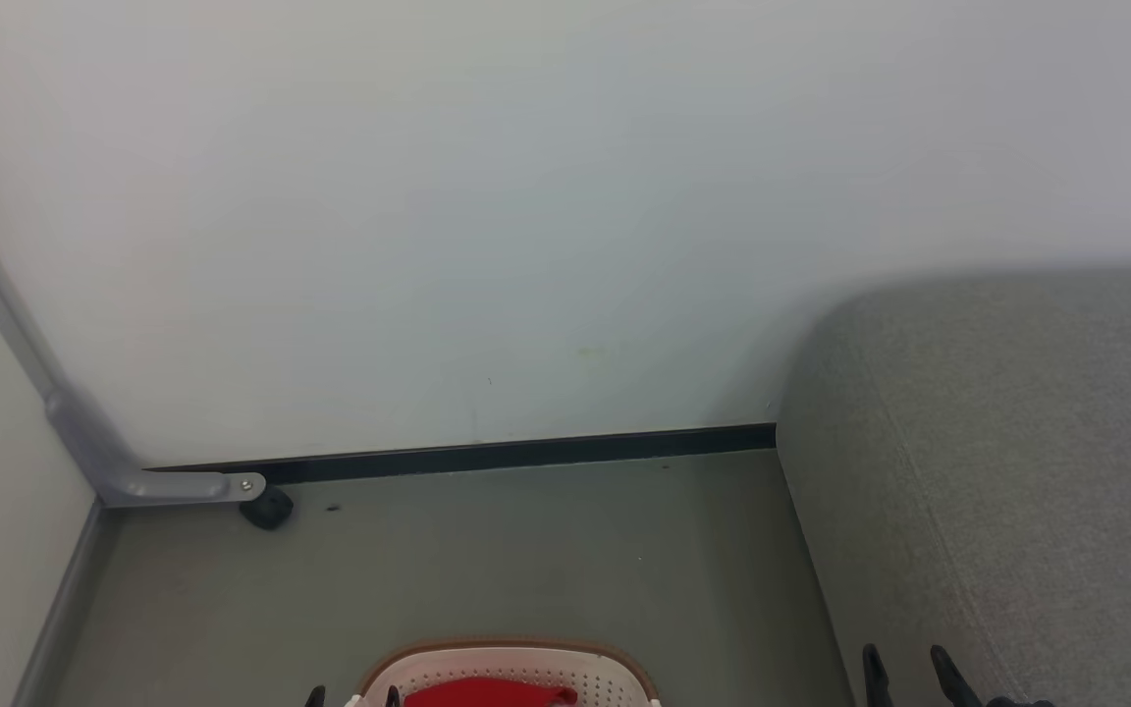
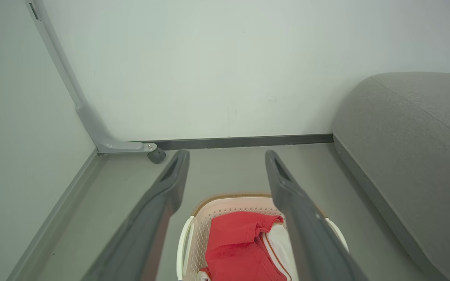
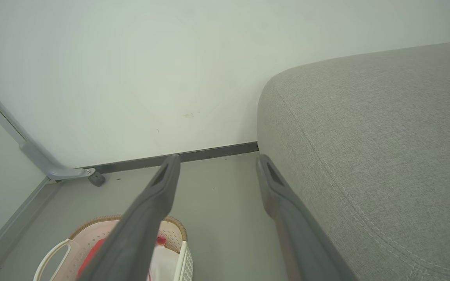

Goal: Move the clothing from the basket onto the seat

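The cream basket (image 1: 516, 668) with a brown rim stands on the floor at the bottom of the head view, red clothing (image 1: 487, 693) inside it. From the left wrist view the clothing (image 2: 240, 249) lies bunched in the basket (image 2: 193, 238), red with a white panel. My left gripper (image 2: 227, 160) hangs open above the basket, nothing between its fingers; its tips (image 1: 354, 695) peek at the head view's bottom edge. The grey seat (image 1: 1017, 471) fills the right. My right gripper (image 1: 904, 660) is open beside the seat's (image 3: 373, 148) left edge, above bare floor, right of the basket (image 3: 92, 234).
A pale wall runs across the back with a dark skirting strip (image 1: 487, 454). At the left corner a grey metal bracket (image 1: 173, 486) ends at a small black caster (image 1: 269, 508). Grey floor (image 1: 546, 560) lies between basket, wall and seat.
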`<state>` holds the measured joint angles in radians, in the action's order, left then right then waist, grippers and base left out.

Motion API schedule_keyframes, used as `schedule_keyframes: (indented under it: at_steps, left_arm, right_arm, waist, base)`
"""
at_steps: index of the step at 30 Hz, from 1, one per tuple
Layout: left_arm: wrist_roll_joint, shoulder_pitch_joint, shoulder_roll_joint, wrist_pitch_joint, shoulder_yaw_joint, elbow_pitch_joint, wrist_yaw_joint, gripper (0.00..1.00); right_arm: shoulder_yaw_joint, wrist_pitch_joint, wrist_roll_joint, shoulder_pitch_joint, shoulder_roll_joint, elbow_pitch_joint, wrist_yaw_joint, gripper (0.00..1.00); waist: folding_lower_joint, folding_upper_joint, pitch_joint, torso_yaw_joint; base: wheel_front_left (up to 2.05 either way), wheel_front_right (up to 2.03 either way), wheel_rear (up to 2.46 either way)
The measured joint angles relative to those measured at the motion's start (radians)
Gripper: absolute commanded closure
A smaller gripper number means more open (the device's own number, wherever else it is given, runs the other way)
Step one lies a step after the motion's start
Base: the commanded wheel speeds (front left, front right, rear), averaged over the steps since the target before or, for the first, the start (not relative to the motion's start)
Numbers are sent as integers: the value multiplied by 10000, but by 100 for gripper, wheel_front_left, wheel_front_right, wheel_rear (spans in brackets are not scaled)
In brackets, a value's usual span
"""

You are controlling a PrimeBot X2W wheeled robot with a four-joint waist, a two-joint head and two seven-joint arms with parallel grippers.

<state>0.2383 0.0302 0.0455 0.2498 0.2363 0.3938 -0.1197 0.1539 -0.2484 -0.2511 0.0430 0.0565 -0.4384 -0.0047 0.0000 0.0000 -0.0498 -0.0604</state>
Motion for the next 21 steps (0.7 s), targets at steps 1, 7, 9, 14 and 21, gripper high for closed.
schedule_keyframes:
  at_steps: [1,7,9,14,21]
  left_arm:
    - [0,2,2,0,-4,0,67,0]
    - [-6,14,2,0,52,29,336,0]
    - [-29,-12,10,0,44,205,418,0]
    - [-35,-137,148,0,-59,614,518,0]
    - [-543,-942,759,0,261,1471,980,0]
  right_arm:
    - [2,0,21,-34,0,2,0,0]
    - [-144,0,4,-447,-4,146,-54,0]
    - [-174,0,10,-530,2,209,-65,0]
    - [-226,-2,52,-536,15,382,-199,0]
    - [-153,-2,217,-538,2,656,-307,0]
  waist:
    - [0,0,64,-52]
    - [0,0,544,-389]
    - [0,0,765,-494]
    - [1,0,1260,-715]
    - [1,1,2211,-1134]
  base:
    - [0,0,0]
    - [0,0,0]
    - [0,0,0]
    - [0,0,0]
    - [0,0,0]
